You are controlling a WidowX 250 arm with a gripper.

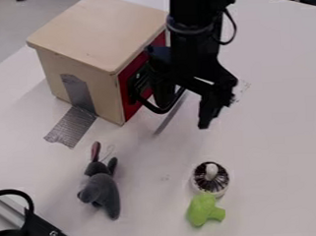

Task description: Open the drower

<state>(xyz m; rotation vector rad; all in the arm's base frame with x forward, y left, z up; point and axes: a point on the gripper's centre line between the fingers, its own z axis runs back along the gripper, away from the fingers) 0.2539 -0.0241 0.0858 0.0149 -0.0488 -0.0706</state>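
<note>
The black gripper (185, 113) hangs at the red front of a wooden box, its fingers spread apart. One finger is beside the black handle (159, 110) and overlaps its loop in the view; whether they touch I cannot tell. The other finger stands off to the right, over the white table. The red drawer front (129, 109) looks flush with the box (85, 37), and the arm covers part of it.
Silver tape (72, 126) runs from the box's side onto the table (273, 134). A grey plush rabbit (104, 191) lies at lower left. A small round white-and-brown item (210, 178) and a green toy (203, 210) sit at lower right. Black equipment (41, 233) occupies the lower left corner.
</note>
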